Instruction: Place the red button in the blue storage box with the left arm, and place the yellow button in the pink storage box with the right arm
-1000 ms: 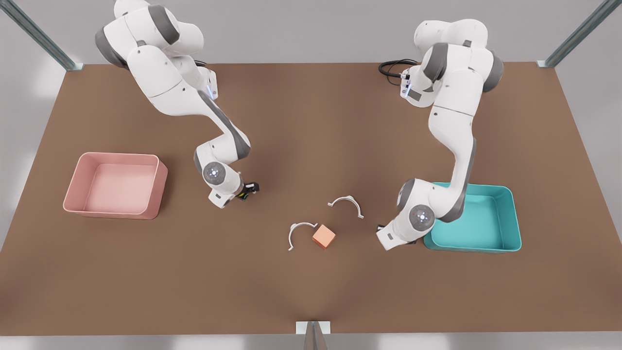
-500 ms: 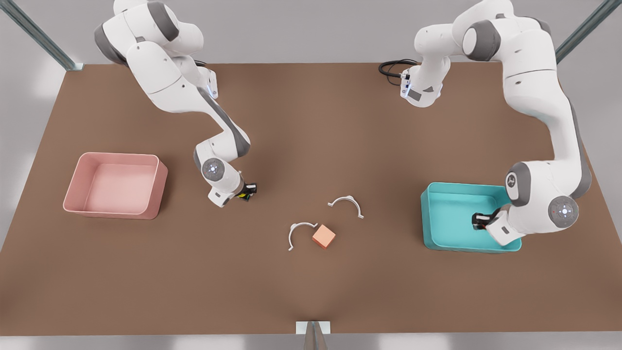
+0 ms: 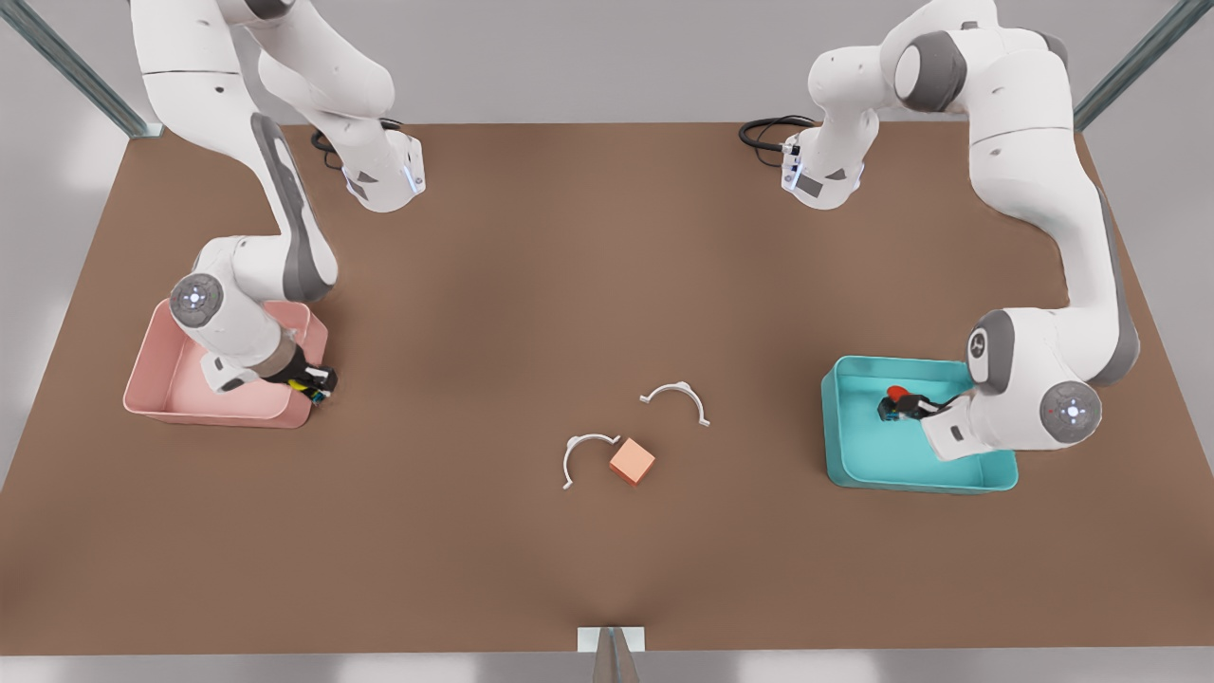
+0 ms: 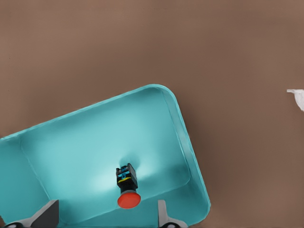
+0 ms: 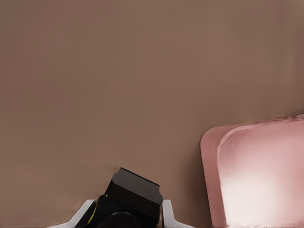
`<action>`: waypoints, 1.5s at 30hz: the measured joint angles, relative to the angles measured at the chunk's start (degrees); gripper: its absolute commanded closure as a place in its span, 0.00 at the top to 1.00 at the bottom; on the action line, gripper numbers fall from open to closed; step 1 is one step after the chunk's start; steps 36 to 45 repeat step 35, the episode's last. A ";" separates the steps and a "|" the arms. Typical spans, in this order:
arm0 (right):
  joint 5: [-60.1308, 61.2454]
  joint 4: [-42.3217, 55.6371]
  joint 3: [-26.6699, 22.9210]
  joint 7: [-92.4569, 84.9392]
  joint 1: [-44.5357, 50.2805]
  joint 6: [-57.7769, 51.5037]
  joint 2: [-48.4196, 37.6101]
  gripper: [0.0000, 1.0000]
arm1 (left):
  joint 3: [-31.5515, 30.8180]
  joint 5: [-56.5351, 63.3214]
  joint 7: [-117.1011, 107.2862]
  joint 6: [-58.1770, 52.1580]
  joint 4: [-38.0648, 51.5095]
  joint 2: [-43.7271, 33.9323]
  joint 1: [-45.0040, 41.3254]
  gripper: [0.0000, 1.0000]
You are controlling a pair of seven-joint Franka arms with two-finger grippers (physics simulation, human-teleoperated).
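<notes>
The brown counter [image 3: 607, 285] carries a pale pink rectangular plastic tub [image 3: 180, 370] at 9 o'clock and a teal rectangular plastic tub [image 3: 858, 446] at 3 o'clock. Above the teal tub, the left hand [image 3: 899, 406] has its fingers spread, and the tiny red-capped button on a black base [image 4: 128, 190] lies on the tub's floor between them. At the pink tub's centre-facing rim, the right hand [image 3: 318, 387] pinches the tiny yellow-capped button on a black base [image 5: 128, 199].
</notes>
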 measured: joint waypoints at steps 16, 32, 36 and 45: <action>-3.53 -4.30 -0.38 -22.76 -22.41 5.58 13.94 0.97 | -0.55 0.17 -16.13 -5.55 -9.36 -22.08 -4.40 1.00; -4.10 28.50 -15.73 -22.81 24.29 -26.32 -1.98 1.00 | -0.52 0.25 -22.98 -5.60 -8.26 -21.61 -4.06 1.00; -4.44 32.40 -16.58 -20.59 23.97 -29.85 0.97 1.00 | -0.52 0.25 -23.72 -5.63 -8.24 -21.61 -4.09 1.00; -4.44 32.40 -16.58 -20.59 23.97 -29.85 0.97 1.00 | -0.52 0.25 -23.72 -5.63 -8.24 -21.61 -4.09 1.00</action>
